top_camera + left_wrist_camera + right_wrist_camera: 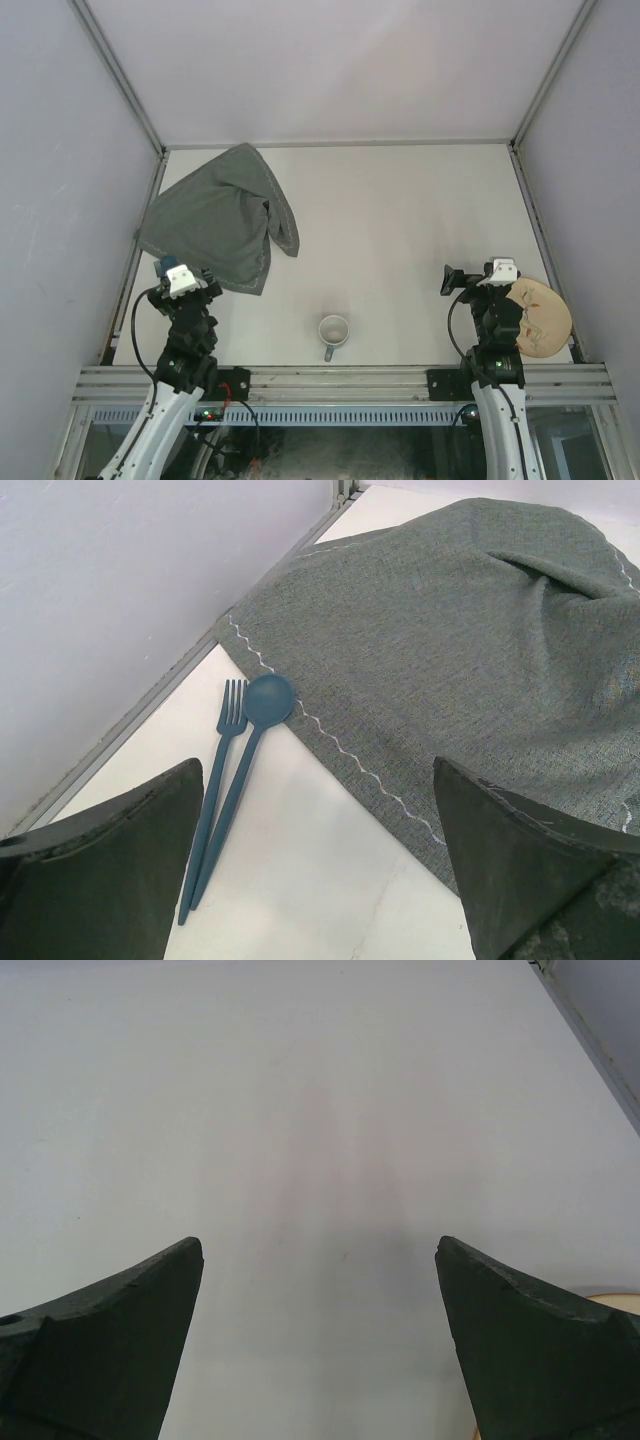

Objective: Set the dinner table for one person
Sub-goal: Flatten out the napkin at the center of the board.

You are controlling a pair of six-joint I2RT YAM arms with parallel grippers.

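Observation:
The off-white dinner table (400,220) carries a crumpled dark grey cloth (222,215) at its left side. A grey mug (333,331) stands near the front edge, its handle toward me. A beige plate (545,318) lies at the right edge, partly under my right arm. In the left wrist view a blue fork (222,770) and a blue spoon (250,755) lie side by side against the cloth's stitched hem (340,750). My left gripper (320,880) is open and empty just in front of them. My right gripper (320,1350) is open and empty over bare table.
Metal rails run along the table's sides (138,240) and front (340,380), with grey walls close behind them. The plate's rim (612,1298) shows just right of my right fingers. My left arm (185,275) is at the cloth's near corner.

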